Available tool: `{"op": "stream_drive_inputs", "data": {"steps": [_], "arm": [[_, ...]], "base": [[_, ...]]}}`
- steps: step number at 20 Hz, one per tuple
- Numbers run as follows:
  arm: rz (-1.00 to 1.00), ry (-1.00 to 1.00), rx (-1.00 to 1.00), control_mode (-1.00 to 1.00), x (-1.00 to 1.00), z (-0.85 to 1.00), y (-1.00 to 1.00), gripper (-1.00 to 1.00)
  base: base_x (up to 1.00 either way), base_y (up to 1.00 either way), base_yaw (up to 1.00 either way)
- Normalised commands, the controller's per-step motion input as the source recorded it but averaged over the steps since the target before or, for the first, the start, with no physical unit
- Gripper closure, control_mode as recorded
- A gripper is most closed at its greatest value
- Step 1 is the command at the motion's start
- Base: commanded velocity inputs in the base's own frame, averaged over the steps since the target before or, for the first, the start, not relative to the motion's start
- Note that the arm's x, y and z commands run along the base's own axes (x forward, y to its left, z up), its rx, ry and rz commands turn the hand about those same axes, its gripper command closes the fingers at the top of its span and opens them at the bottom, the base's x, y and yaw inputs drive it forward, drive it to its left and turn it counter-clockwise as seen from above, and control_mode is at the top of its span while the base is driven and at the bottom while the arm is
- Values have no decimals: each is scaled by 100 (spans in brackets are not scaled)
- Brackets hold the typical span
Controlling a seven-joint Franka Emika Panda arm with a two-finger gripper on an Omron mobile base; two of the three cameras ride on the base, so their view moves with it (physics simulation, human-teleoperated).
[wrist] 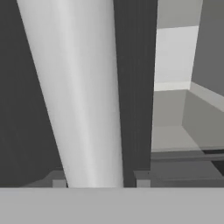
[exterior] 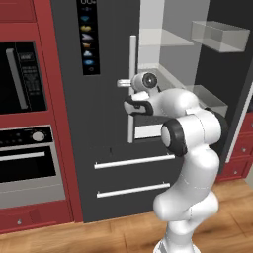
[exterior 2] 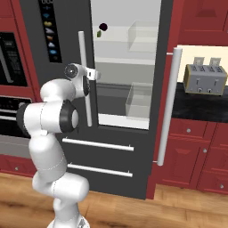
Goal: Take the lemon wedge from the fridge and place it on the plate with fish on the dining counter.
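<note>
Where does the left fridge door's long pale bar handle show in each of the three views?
Left base view: the bar handle stands upright at centre, the hand against it.
Right base view: it stands left of centre, beside the open fridge interior.
Hand view: it is a wide pale column between the fingertips.
Shared landmark: the dark door edge bordering the white interior.

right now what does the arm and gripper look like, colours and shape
The arm is glossy white, built of rounded, bulbous segments, with black rings at the joints. A round dark disc sits on the side of the wrist. The gripper is small and pale grey at the hand; in the hand view its fingertips are small grey blocks. No cables show.
</note>
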Motion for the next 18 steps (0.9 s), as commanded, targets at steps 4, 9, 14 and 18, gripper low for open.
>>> {"op": "stream_drive_inputs", "data": {"steps": [4,9,14,18], "arm": [[-6,0,1,-100,-53,14,58,100],[-6,0,0,-100,-80,55,94,100],[-6,0,0,-100,-93,68,100,100],[-7,0,0,-100,-100,78,100,100]], "base": [[0,0,0],[0,0,0],[0,0,0],[0,0,0]]}}
